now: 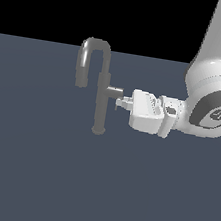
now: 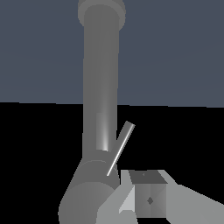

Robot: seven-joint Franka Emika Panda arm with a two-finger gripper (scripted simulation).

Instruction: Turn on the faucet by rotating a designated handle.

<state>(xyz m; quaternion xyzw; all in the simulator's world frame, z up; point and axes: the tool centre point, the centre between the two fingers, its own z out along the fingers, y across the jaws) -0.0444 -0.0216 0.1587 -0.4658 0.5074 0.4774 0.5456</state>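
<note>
While you look at the exterior view, take the faucet (image 1: 103,93) as your landmark: it stands upright on the dark blue-grey surface (image 1: 37,172), its small round base resting there and its inverted-U spout curving over toward the exterior view's left. The handle (image 1: 115,90) juts out as a short horizontal stub from the post, on the side away from the spout, about midway up. You see the white arm (image 1: 209,92) coming in from the exterior view's right, its wrist lying level with the handle. The gripper (image 1: 120,103) points at the post, its fingertips just under the outer end of the stub and very near it; you cannot tell from here whether they touch it. You cannot tell how far the jaws stand apart in this view either.

When you turn to the wrist view, the faucet post (image 2: 100,78) fills the frame as a long grey cylinder. A thin pin-like lever (image 2: 120,148) crosses it at a slant, close beside the post. One grey finger (image 2: 148,199) of the gripper shows just beside the near end of that lever, with nothing visibly clamped against it. The other finger is not clearly seen, so you cannot tell the opening.
</note>
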